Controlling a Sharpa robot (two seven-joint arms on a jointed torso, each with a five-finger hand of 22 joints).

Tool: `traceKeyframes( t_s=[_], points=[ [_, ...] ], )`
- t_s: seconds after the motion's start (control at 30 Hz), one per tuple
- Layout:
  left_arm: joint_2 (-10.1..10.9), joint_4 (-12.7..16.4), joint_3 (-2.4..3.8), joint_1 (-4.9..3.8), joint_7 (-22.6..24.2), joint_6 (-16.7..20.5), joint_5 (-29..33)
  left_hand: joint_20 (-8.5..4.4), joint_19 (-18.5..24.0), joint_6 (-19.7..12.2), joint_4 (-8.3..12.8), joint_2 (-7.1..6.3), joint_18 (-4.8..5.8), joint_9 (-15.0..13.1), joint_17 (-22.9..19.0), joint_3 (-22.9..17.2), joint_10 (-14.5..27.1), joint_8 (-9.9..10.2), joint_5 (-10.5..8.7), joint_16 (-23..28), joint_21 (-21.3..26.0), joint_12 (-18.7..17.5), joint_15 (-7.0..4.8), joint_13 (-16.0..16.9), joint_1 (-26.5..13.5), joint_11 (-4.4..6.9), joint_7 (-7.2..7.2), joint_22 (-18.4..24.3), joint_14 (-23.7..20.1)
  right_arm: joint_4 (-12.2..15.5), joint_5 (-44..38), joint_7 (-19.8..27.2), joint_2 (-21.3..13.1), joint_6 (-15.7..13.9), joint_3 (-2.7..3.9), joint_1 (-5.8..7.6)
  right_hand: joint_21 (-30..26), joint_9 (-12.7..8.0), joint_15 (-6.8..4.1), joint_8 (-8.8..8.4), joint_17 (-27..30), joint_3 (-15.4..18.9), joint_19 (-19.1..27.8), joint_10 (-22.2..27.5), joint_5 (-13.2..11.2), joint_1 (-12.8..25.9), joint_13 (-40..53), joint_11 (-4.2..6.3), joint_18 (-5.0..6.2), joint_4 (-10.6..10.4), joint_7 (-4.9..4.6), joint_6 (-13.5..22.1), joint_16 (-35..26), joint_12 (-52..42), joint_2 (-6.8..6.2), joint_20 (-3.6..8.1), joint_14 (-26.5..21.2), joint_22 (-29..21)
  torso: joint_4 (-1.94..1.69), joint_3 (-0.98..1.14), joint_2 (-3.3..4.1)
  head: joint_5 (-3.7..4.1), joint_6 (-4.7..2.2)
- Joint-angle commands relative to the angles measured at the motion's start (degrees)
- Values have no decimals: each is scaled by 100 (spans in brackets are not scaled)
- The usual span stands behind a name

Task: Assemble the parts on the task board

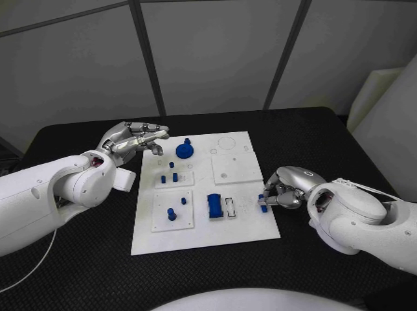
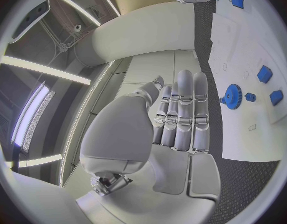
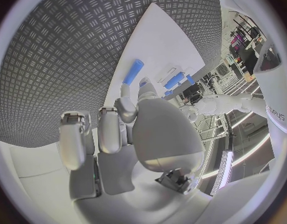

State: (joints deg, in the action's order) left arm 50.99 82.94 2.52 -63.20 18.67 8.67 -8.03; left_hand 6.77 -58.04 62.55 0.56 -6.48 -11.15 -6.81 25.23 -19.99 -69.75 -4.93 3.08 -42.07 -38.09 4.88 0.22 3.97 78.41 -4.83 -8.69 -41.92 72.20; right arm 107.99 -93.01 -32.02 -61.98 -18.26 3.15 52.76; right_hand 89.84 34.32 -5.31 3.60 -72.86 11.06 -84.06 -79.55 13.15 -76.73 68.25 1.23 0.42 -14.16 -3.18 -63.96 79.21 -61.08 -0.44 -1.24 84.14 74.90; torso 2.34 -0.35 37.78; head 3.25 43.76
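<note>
1. Presently, a small blue part [image 1: 263,202] is being reached for by the right hand [image 1: 285,192] at the task board [image 1: 204,230] edge.
2. Nothing is held by the left hand [image 1: 134,138]; its fingers [image 2: 184,109] are extended near the blue gear [image 1: 184,150].
3. The board is carried by the black table [image 1: 78,272].

A black table [image 1: 87,272] is seen spread across the lower part of the head view, its surface dark and finely textured. In the right wrist view the same table [image 3: 63,50] is shown with a raised tread pattern of short crossed dashes. Behind the table, grey wall panels [image 1: 213,52] are set upright, divided by dark vertical strips. A pale slanted panel [image 1: 400,123] is seen leaning in at the far right, beside the table's right end. A thin white cable [image 1: 26,272] is laid in a curve across the table's near left corner.
</note>
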Motion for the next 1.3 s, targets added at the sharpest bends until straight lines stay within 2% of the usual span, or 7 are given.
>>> traceKeyframes(
  t_s=[0.03,0.43,0.6,0.77,1.07,1.17,1.3],
  points=[
    [2,8,4,-4,34,6,17,-4,-39,2,7,11,71,-7,-8,15,22,28,-18,25,35,-20,29,9,10,-12,11,8,20,-25,-82,-89,35,160,-1,-14,16,-6,32,27,-5,27,-594,-41,-38,55,9,-5,-42,2,8,-47,38,-27,12,-17,250,1510,6,-4,6,-8,6],
    [4,1,4,-2,31,-2,17,-4,-39,2,7,11,71,-7,-8,15,22,28,-18,25,35,-20,29,9,10,-12,11,8,20,-174,-151,-209,181,316,-3,-180,16,-13,20,33,-9,23,-594,-43,-26,5,18,14,-42,-3,32,-95,38,-38,56,-9,251,1510,-2,-4,4,-30,32],
    [8,-8,4,0,31,-6,17,-4,-39,2,7,11,71,-7,-8,15,22,28,-18,25,35,-20,29,9,10,-12,11,8,20,-217,-368,-341,306,348,-2,-229,16,-33,-9,24,-33,-72,-594,-39,-11,-291,31,46,-42,132,66,-134,49,-50,178,15,256,1510,4,-3,3,-39,25],
    [18,-10,3,2,28,-6,17,-4,-39,2,7,11,71,-7,-8,15,22,28,-18,25,35,-20,29,9,10,-12,11,8,20,-196,-588,-449,384,377,-2,-277,16,-61,-25,15,-57,-147,-594,-38,96,-556,50,64,-42,293,83,-154,60,-68,262,34,259,1510,-7,-7,8,-41,30],
    [34,-12,3,5,17,-2,17,-5,-48,4,8,26,71,-9,-9,16,22,29,-18,27,43,-19,28,10,15,-13,10,13,24,97,-750,-734,383,405,0,-295,16,-119,-43,19,-86,-151,-594,-48,583,-749,87,86,-42,446,109,-220,71,-109,303,54,264,1510,10,-4,3,-92,31],
    [27,-12,3,6,18,-3,17,-5,-51,4,13,31,70,-9,-9,14,23,29,-17,28,45,-19,27,10,22,-12,10,14,25,197,-763,-811,365,349,1,-294,16,-133,-53,20,-93,-174,-594,-57,701,-821,101,100,-42,499,124,-249,74,-125,335,63,265,1510,-4,-18,-6,-80,28],
    [25,-12,3,6,14,1,17,-7,-56,5,21,37,70,-10,-10,11,24,30,-17,30,50,-19,26,10,35,-11,11,17,27,318,-620,-859,360,185,2,-293,16,-145,-57,17,-98,-172,-594,-65,797,-830,112,103,-42,514,127,-262,76,-139,349,68,266,1510,-13,-10,1,-88,23]
  ],
)
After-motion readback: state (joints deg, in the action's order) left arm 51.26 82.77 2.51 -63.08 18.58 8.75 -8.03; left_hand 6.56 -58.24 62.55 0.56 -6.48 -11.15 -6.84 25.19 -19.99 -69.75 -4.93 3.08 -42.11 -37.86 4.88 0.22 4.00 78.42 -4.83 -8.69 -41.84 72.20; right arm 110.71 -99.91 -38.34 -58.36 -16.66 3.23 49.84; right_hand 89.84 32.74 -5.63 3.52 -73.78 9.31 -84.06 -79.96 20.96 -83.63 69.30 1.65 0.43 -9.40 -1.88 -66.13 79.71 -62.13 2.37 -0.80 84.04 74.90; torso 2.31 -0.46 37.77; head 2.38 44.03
